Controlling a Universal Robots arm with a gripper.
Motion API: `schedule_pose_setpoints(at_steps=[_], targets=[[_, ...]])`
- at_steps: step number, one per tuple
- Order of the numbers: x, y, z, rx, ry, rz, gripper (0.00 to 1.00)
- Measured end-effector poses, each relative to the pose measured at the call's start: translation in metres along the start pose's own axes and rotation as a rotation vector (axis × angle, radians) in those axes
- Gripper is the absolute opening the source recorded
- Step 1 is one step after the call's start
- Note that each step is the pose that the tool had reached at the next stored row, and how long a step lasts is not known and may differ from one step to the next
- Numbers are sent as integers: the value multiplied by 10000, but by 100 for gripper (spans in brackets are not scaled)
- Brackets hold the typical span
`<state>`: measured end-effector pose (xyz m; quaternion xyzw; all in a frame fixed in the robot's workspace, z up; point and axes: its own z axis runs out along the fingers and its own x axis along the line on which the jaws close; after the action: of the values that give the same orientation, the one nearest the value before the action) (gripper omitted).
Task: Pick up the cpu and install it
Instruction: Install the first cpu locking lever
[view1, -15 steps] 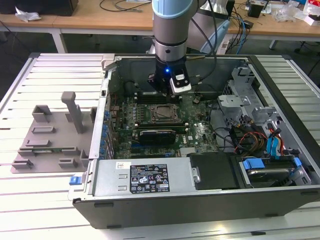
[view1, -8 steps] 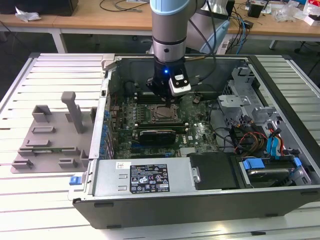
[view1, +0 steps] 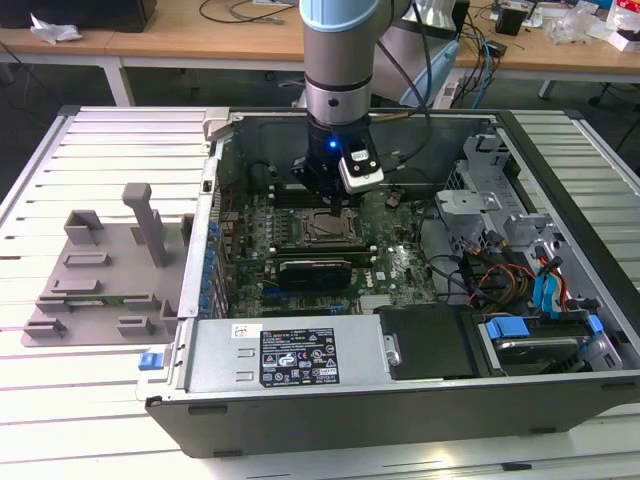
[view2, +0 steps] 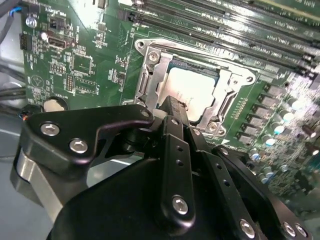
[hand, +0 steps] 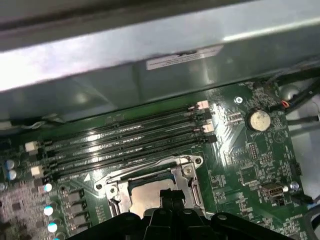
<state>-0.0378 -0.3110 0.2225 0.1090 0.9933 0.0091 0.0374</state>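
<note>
We see the cpu (view2: 192, 92) seated in its socket frame (view2: 150, 75).
Our gripper (view2: 170, 107) hovers just above; it is shut and holds nothing.

wooden desks (view1: 200, 40) behind a white slatted table (view1: 60, 390).

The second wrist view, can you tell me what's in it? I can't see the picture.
A shiny silver cpu lies inside the metal socket frame on a green motherboard. The robot's black gripper is just in front of it, its tip at the chip's edge. Long dark memory slots run beyond the socket.
</note>
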Motion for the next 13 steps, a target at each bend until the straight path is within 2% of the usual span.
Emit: schedule_pose_setpoints(at_steps=[2,3,7,11,13], targets=[[0,0,1,88,22,-356,11],[0,0,1,184,22,-526,11],[36,-32,-3,242,16,-1005,11],[53,-95,-3,303,28,-1080,11],[53,-101,-3,327,38,-1081,11]])
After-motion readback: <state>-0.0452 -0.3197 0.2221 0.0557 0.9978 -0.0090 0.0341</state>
